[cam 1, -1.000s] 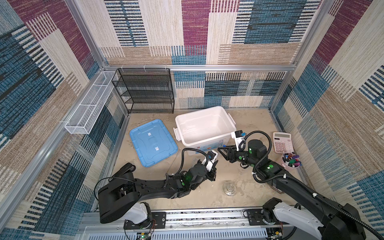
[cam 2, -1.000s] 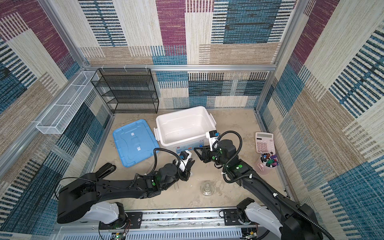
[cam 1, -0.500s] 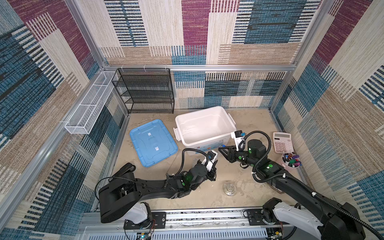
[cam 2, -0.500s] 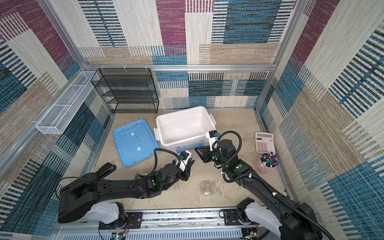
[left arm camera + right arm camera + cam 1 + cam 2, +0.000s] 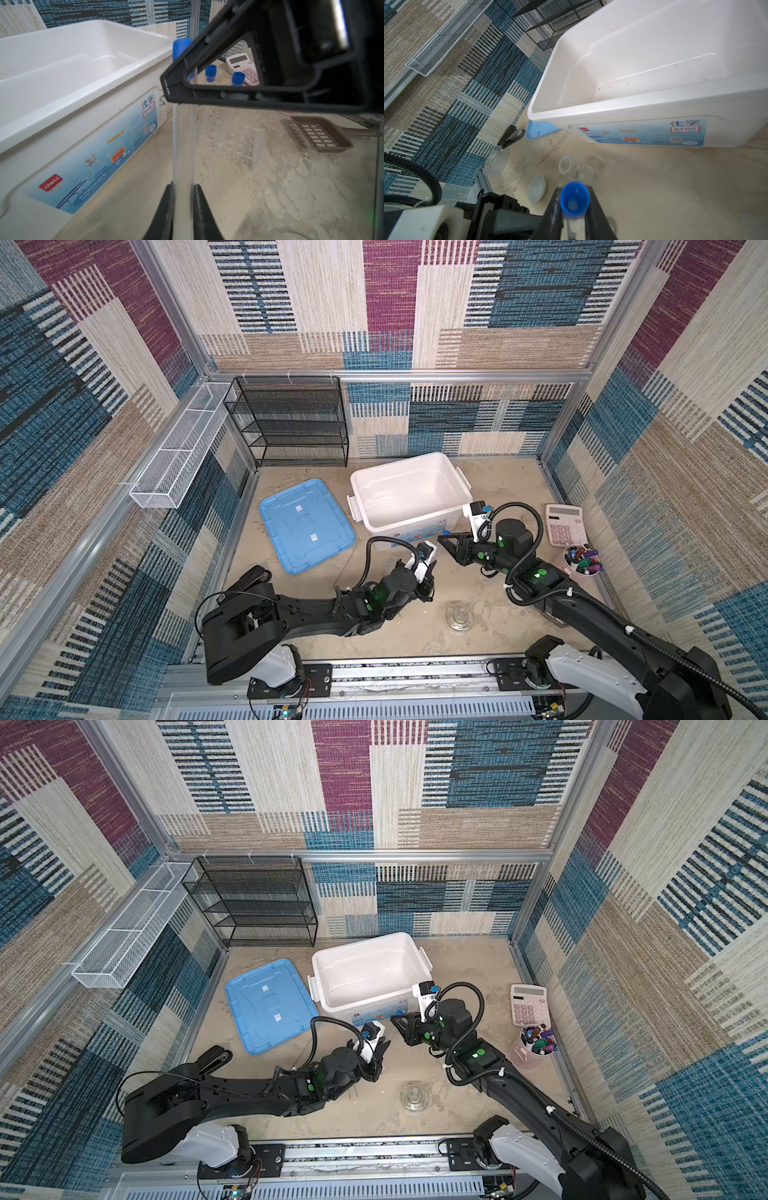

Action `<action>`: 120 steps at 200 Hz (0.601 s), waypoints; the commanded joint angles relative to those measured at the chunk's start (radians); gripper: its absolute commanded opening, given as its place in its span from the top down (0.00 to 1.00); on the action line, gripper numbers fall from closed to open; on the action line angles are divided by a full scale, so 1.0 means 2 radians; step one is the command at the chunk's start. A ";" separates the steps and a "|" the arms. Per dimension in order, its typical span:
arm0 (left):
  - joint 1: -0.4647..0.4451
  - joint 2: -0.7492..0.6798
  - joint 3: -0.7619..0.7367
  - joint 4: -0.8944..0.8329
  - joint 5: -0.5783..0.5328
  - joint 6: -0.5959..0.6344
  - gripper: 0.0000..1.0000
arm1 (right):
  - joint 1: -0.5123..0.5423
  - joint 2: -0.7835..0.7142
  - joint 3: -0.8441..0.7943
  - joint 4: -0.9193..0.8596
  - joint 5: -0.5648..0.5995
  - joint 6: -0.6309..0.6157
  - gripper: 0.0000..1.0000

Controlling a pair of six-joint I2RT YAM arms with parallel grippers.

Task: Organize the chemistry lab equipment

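Pinches the lower body of a clear blue-capped tube (image 5: pixel 184 135) between the pressed-in fingers of the left gripper (image 5: pixel 184 185). Clamps the same tube at its blue cap with the right gripper (image 5: pixel 574 189), one finger tight on either side. Cannot make out the tube in either top view, since it is hidden where the two grippers meet near the table's middle.

From that meeting point, in both top views:
- At 12 o'clock, just beside: white bin (image 5: pixel 407 497), open, label side facing the grippers.
- At 9 to 10 o'clock: blue lid (image 5: pixel 305 526), flat on the table.
- At 3 o'clock, well apart: pink calculator (image 5: pixel 565 526) and pink cup of markers (image 5: pixel 582 564).
- At 5 o'clock: small clear glass dish (image 5: pixel 459 616), apart from both arms.

Beyond the held tube, in the left wrist view: clear welled tray (image 5: pixel 228 141), with two more capped tubes (image 5: pixel 211 72) seemingly standing in it, partly screened by the right gripper's black frame. Near the tray: brown slotted scoop (image 5: pixel 318 133).

Past the cap, in the right wrist view, on the table: clear glass vessel (image 5: pixel 575 168) standing upright, small white bowl (image 5: pixel 537 188), thin rod (image 5: pixel 552 149), and translucent roll (image 5: pixel 494 164) by the wall.
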 commanded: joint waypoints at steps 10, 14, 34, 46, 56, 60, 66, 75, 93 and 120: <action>0.000 0.003 0.007 0.002 -0.001 0.004 0.80 | 0.001 -0.005 0.003 0.010 -0.002 0.008 0.80; 0.000 0.003 0.007 0.003 -0.001 0.004 0.78 | 0.000 -0.005 0.003 0.009 -0.001 0.008 0.80; 0.000 0.002 0.006 0.002 -0.003 0.002 0.57 | 0.000 -0.007 0.003 0.003 0.003 0.005 0.81; 0.000 0.001 0.006 -0.018 -0.008 0.001 0.45 | 0.001 -0.009 0.003 -0.006 0.011 0.003 0.81; 0.000 0.000 0.007 -0.023 -0.014 -0.001 0.37 | 0.000 -0.012 0.004 -0.019 0.020 -0.001 0.82; 0.000 -0.001 0.006 -0.025 -0.016 -0.002 0.34 | 0.001 -0.014 0.004 -0.025 0.025 -0.003 0.82; 0.000 -0.002 0.005 -0.027 -0.019 -0.003 0.31 | 0.001 -0.016 0.005 -0.034 0.029 -0.007 0.82; 0.000 -0.003 0.003 -0.027 -0.024 -0.004 0.27 | 0.001 -0.019 0.007 -0.052 0.040 -0.012 0.82; 0.000 -0.007 -0.001 -0.027 -0.034 -0.005 0.19 | 0.001 -0.026 0.014 -0.101 0.072 -0.023 0.83; 0.000 -0.009 -0.005 -0.031 -0.044 -0.005 0.11 | 0.001 -0.053 0.013 -0.148 0.106 -0.020 0.85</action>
